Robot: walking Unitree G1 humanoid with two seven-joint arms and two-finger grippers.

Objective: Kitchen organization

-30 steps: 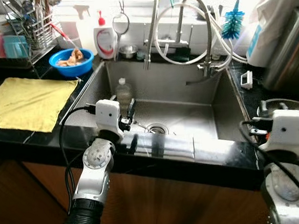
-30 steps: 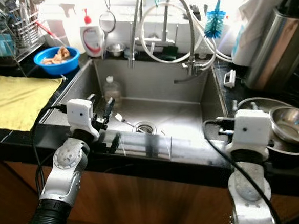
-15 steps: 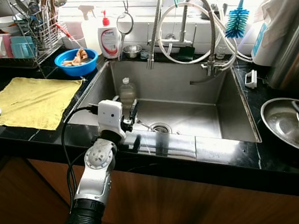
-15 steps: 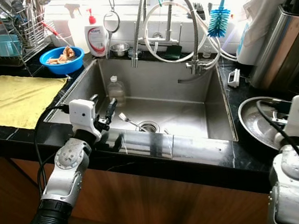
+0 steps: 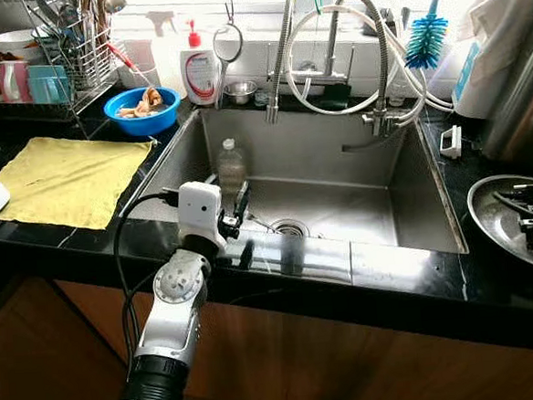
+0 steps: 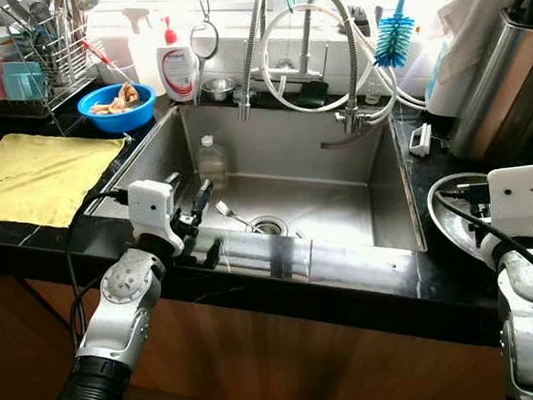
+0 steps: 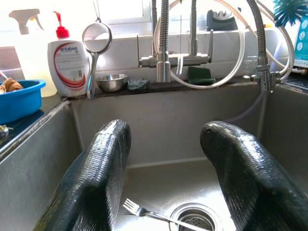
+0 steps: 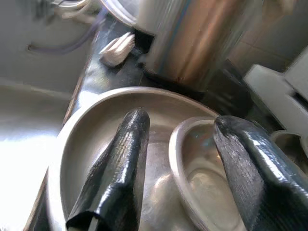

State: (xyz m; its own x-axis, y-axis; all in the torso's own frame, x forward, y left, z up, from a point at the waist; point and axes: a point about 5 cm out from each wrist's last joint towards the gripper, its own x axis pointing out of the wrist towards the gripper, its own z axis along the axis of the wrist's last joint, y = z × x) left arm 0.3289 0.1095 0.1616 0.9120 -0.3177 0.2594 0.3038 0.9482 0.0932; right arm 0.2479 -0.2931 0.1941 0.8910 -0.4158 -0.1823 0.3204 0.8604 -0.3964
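We take the fork [image 7: 159, 214] as a likely thing to tidy: it lies flat on the floor of the sink [image 5: 403, 190], tines toward our left side, just beside the drain [image 5: 288, 227], probably left there for washing. Our left gripper [image 7: 166, 178] hangs over the sink's near rim with its fingers spread wide and empty, pointing about level above the fork, while our right gripper's work at the steel bowls looks like the step in hand. Our right gripper [image 8: 180, 168] sits over the counter to the right, fingers also wide and holding nothing, straddling the rim of a small steel bowl [image 8: 207, 178] that rests inside a large steel bowl [image 8: 86, 144].

We count one fork, one plastic bottle [image 5: 231, 163] standing in the sink's far left corner, at least three steel bowls, one blue bowl [image 5: 141, 108] of scraps and one yellow cloth [image 5: 68, 177] spread flat on the left counter.
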